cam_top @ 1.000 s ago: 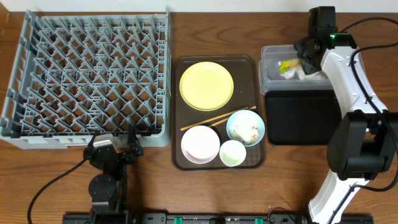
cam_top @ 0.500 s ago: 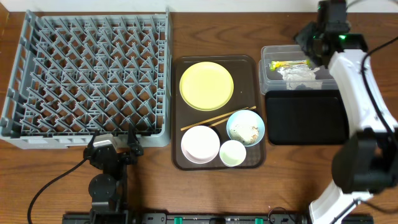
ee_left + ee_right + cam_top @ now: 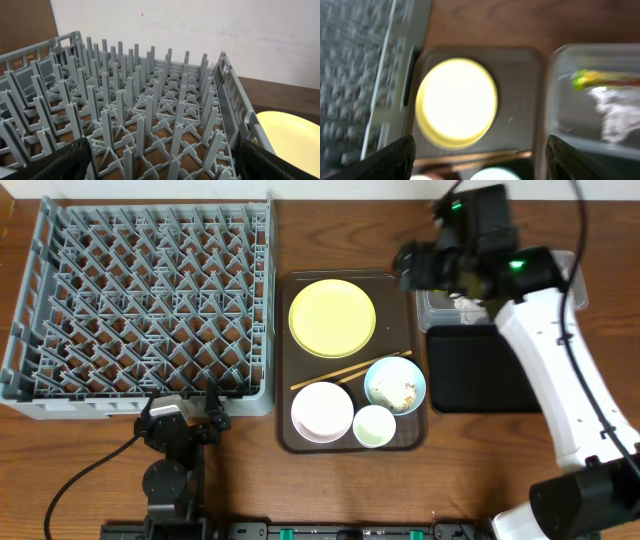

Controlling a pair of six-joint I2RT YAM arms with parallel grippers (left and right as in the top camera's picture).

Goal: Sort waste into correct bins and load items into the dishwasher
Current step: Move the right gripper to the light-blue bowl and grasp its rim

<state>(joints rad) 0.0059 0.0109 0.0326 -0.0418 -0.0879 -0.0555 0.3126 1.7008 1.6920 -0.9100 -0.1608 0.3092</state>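
- Right gripper [image 3: 482, 161]: jaws wide apart, nothing between them. It hangs over the far-right corner of the brown tray [image 3: 403, 292], by the far-left corner of the clear tub [image 3: 555, 105].
- Left gripper [image 3: 165, 169]: jaws wide apart and empty, raised over the bench's near edge, just off the near side of the dish rack [image 3: 140, 300].
- The dish rack is at the bench's far-left corner with no dishes in it.
- Green-and-yellow wrapper [image 3: 600, 77] and crumpled white paper [image 3: 620, 112] lie inside the clear tub. In the overhead view the right arm hides most of the tub.
- Black tray [image 3: 480, 370] sits against the tub's near side, toward the bench's right edge.
- The brown tray is mid-bench, between the rack and the bins.
- Yellow plate [image 3: 332, 317] is in the tray's far half.
- Chopsticks [image 3: 350, 369] lie diagonally across mid-tray, just near of the plate.
- White bowl [image 3: 322, 411] is at the tray's near-left corner.
- Pale green cup [image 3: 375, 426] is at the tray's near edge, touching or almost touching both bowls.
- Light blue bowl [image 3: 374, 380] is by the tray's right edge, with rice scraps [image 3: 398, 392] inside.
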